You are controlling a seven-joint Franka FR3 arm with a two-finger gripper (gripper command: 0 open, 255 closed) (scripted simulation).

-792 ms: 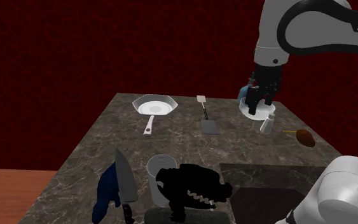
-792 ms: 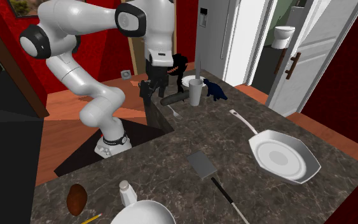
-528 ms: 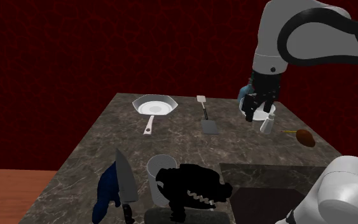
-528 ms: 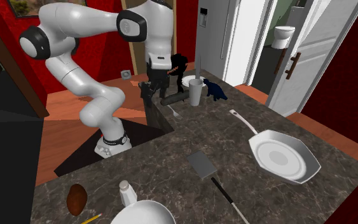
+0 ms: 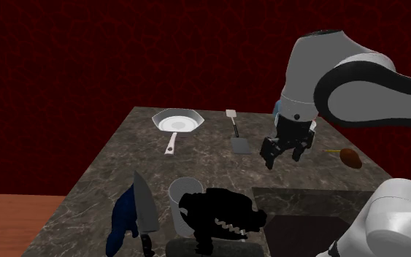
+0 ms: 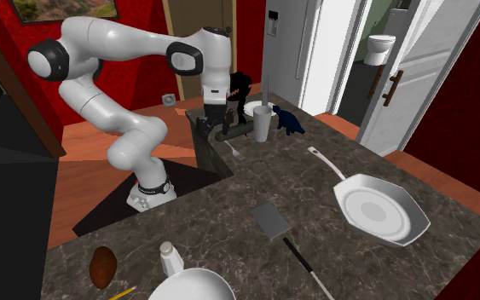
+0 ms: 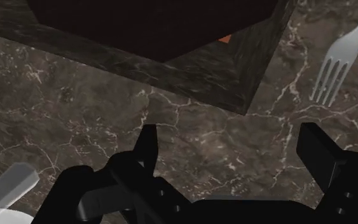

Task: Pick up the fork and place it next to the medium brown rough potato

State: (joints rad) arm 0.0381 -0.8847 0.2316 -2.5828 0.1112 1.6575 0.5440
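**A:** Entry one, end effector?

**B:** End effector [image 7: 231,149]: black, fingers spread wide, nothing held. It hangs above the dark marbled bench [image 5: 196,164].

**A:** Entry two, fork?

**B:** Fork [image 7: 336,60]: grey, lying flat on the bench with its tines toward the end effector. It is just beside the corner of the dark recess [image 7: 171,25], apart from both fingers.

**A:** Entry three, potato?

**B:** Potato [image 6: 102,266]: brown, near the bench edge, close to a small white bottle [image 6: 170,256] and well apart from the fork.

No text, label, brand, number or sign can be read in any of these views, except part of a brand name on the robot arm
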